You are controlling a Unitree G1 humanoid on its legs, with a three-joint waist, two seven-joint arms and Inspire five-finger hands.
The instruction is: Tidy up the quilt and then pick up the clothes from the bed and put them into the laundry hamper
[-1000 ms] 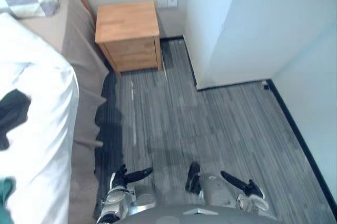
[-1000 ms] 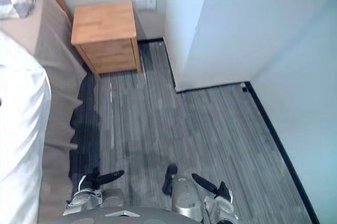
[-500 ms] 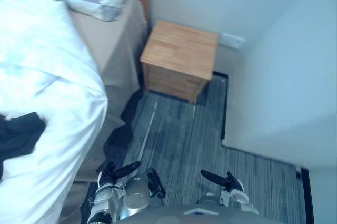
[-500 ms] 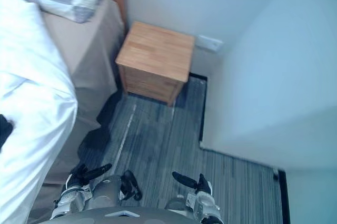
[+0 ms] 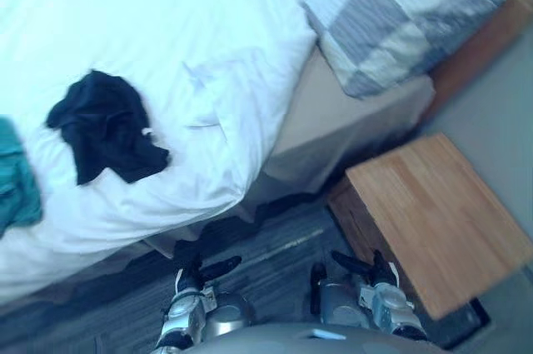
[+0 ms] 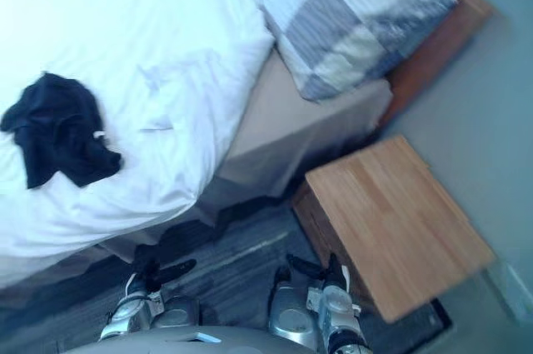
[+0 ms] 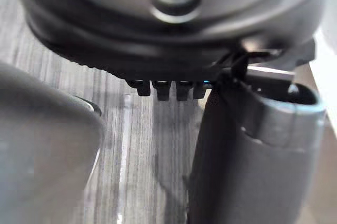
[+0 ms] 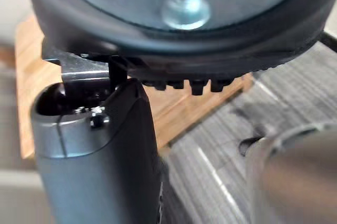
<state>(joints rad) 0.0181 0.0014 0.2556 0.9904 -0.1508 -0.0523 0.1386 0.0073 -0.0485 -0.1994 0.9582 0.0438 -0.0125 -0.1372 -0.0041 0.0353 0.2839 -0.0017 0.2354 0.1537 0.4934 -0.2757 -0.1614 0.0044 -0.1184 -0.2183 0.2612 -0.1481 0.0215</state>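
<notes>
Camera now over white quilt (image 5: pixel 166 21), nightstand (image 5: pixel 437 212) alongside

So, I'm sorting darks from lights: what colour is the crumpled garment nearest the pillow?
The garment is black, against the white quilt; clearest in the left eye view.

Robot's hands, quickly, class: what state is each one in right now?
Left hand: open, fingers relaxed, holding nothing.
Right hand: open, fingers relaxed, holding nothing.

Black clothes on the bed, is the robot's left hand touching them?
Apart. The left eye view shows the black clothes on the white quilt and the left hand low over the floor, past the quilt's edge.
</notes>
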